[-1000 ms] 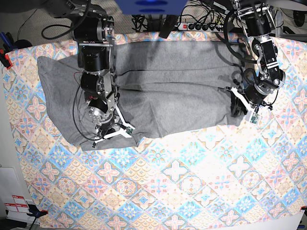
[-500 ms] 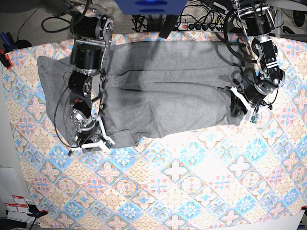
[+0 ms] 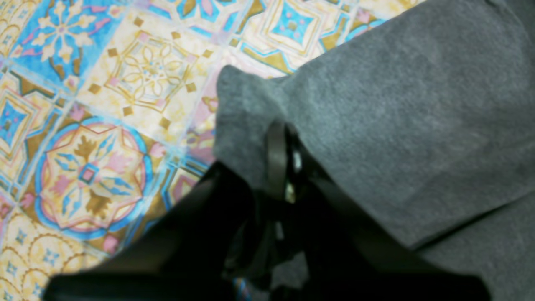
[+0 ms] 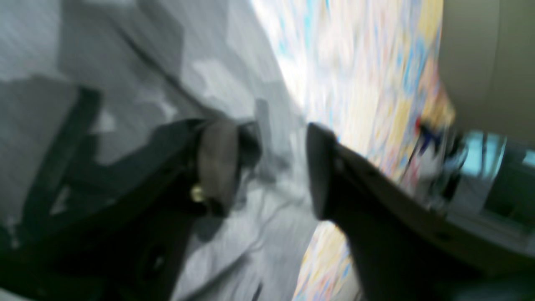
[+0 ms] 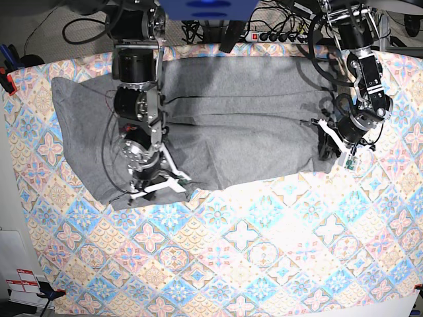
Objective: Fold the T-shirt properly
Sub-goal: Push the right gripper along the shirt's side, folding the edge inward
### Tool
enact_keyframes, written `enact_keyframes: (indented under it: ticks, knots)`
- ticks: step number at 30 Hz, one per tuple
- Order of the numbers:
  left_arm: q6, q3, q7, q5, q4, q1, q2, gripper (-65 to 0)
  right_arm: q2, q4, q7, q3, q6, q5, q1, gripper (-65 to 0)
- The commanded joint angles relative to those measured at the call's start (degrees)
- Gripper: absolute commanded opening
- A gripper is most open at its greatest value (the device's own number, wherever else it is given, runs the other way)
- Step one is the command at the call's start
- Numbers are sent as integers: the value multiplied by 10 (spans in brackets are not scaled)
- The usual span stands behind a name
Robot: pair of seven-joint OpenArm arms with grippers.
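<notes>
The right gripper [image 5: 157, 187] is hovering with jaws parted and empty over the T-shirt [image 5: 231, 125]. The shirt is lying across the far half of the tablecloth [image 5: 264, 251], long axis running side to side, apparently only partly folded, with further folds remaining. The left gripper [image 5: 328, 146] is pinching the shirt's edge.

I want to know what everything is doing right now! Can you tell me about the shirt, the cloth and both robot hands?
T-shirt: spread out on the table, partly folded lengthwise, with creases.
Left tool: shut, pinching a corner of the T-shirt.
Right tool: open, nothing between its fingers, just above the T-shirt's near edge.
Tablecloth: lying flat under the T-shirt.
</notes>
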Motion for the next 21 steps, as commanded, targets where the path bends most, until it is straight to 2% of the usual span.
enact_keyframes:
  ticks: [1,11,21]
  knots:
    - [1,-1,-13,-10,9,-6,-6,-650,1,8,10,-6,-13,3,16,-349]
    - [1,-1,-13,-10,9,-6,-6,-650,1,-87,21,-11,-14,3,36,-263]
    - [1,-1,-13,-10,9,-7,-6,-650,1,-88,21,-15,-14,3,48,-259]
